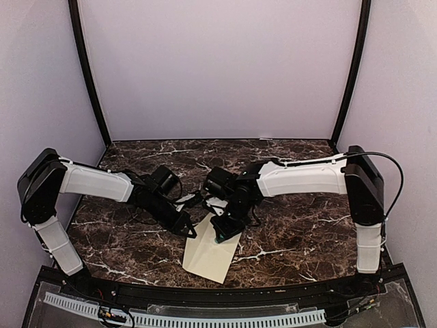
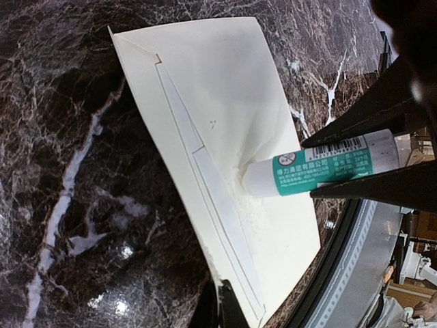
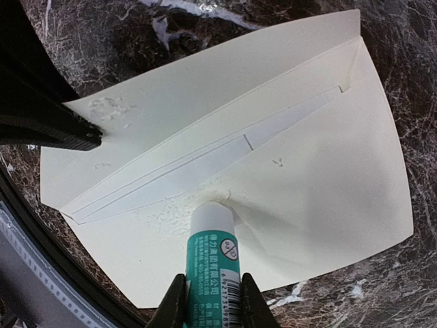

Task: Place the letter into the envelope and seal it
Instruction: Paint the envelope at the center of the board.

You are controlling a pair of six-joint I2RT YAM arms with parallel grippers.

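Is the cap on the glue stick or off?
Off. The glue stick in the right gripper shows its bare white tip, pressed onto the envelope.

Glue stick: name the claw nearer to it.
Right. The right claw grips the glue stick, its tip on the envelope; the left claw presses the envelope's edge, apart from the stick.

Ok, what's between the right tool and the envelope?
A glue stick: the right tool grips its green-labelled body, its white tip pressing on the envelope, clearest in the right wrist view.
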